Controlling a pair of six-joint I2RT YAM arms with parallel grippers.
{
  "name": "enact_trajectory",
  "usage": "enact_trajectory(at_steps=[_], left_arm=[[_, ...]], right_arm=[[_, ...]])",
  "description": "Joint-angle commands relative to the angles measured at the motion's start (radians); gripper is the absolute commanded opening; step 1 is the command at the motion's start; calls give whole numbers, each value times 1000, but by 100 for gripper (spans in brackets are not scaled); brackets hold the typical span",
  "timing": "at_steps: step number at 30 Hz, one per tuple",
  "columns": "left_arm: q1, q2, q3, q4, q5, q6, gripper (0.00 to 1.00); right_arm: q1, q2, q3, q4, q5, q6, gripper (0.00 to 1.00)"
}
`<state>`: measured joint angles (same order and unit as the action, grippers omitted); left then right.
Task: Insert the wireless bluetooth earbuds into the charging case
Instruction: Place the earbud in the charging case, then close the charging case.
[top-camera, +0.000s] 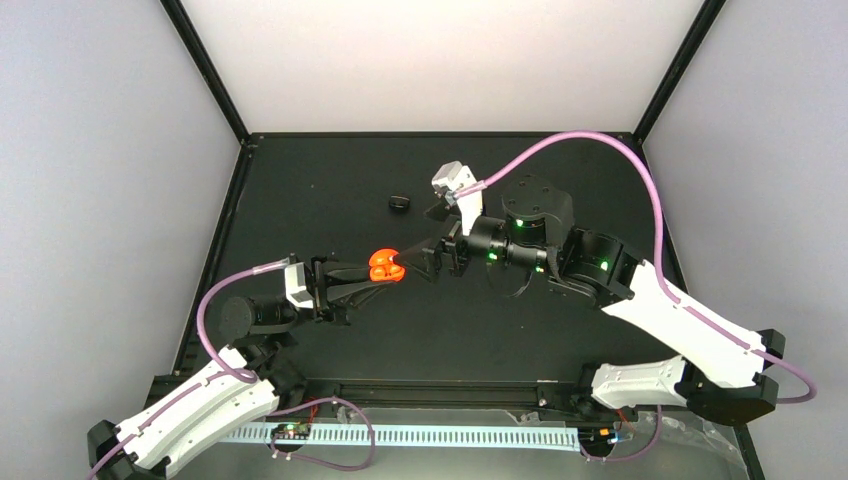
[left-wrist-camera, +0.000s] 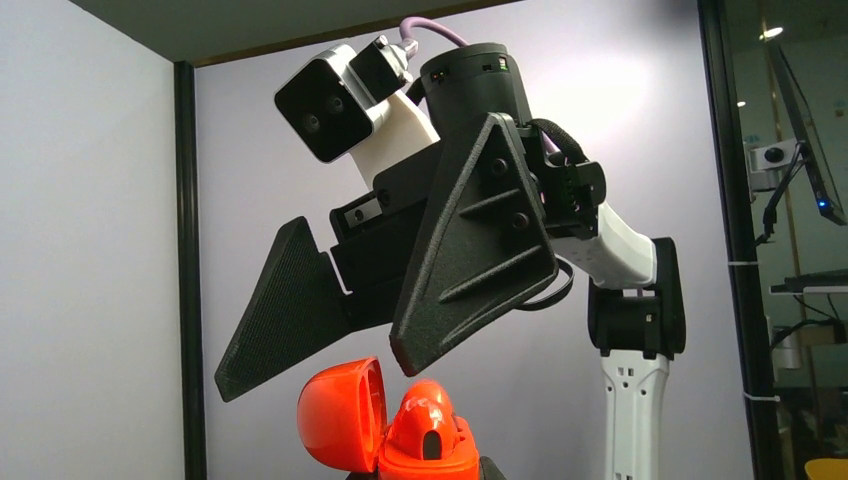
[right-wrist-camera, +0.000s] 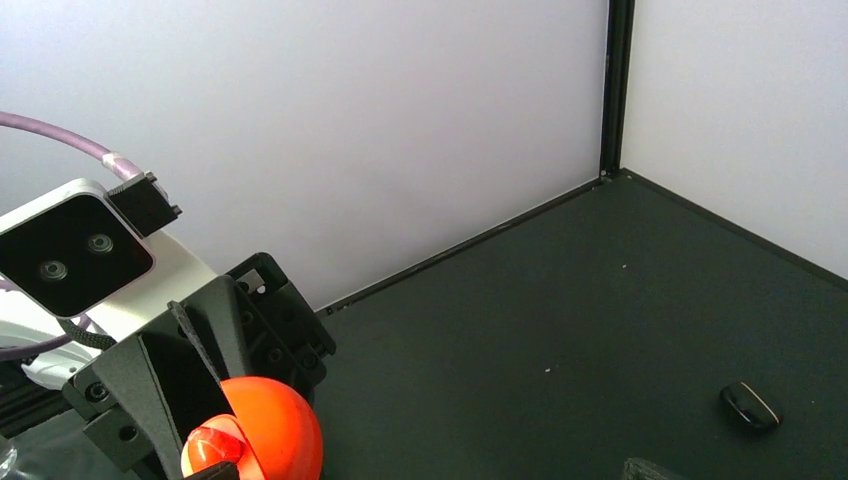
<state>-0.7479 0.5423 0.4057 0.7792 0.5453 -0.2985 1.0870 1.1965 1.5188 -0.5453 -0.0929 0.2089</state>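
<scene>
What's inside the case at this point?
The case is open, and one earbud sticks up from its lower half. Whatever sits behind or below that earbud, a second one included, is covered.

Your charging case (top-camera: 385, 265) is a small, round, glossy red-orange clamshell, and it stands open. In the left wrist view its domed lid (left-wrist-camera: 338, 415) is swung back to the left with the hollow facing right, joined to the base (left-wrist-camera: 425, 466) at the bottom edge of the picture. The case is off the table (top-camera: 300, 190), pinched at the tips of the left gripper (top-camera: 374, 272), over the middle and slightly left of centre. Rising from the base is a rounded, shiny red-orange piece with a dark slot in its face. It looks like one earbud (left-wrist-camera: 430, 415) seated there. The right wrist view gives you only the case's smooth outer shell.
</scene>
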Motion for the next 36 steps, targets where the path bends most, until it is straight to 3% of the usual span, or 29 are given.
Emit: enact_trajectory(at_steps=[1,8,12,16,25,36], left_arm=[[-7,-14,42,18,13,7,1],[-7,-13,44,10,14,10,1],[-7,-13,40,-1,27,9,2],[-7,-15,39,9,62,1,2],[-7,16,78,21,134,-20,2],[-8,61,94,31,138,-32,2]], right_arm=[[-1,8,-6,-29,-14,-20,100],[-1,-14,-9,-31,-10,-12,100],[-9,-85,-54,63,47,19,100],[-86,-115,-103,94,103,84,100],[-110,-16,-95,47,-108,82,100],[-107,-34,-104,81,-291,46,100]])
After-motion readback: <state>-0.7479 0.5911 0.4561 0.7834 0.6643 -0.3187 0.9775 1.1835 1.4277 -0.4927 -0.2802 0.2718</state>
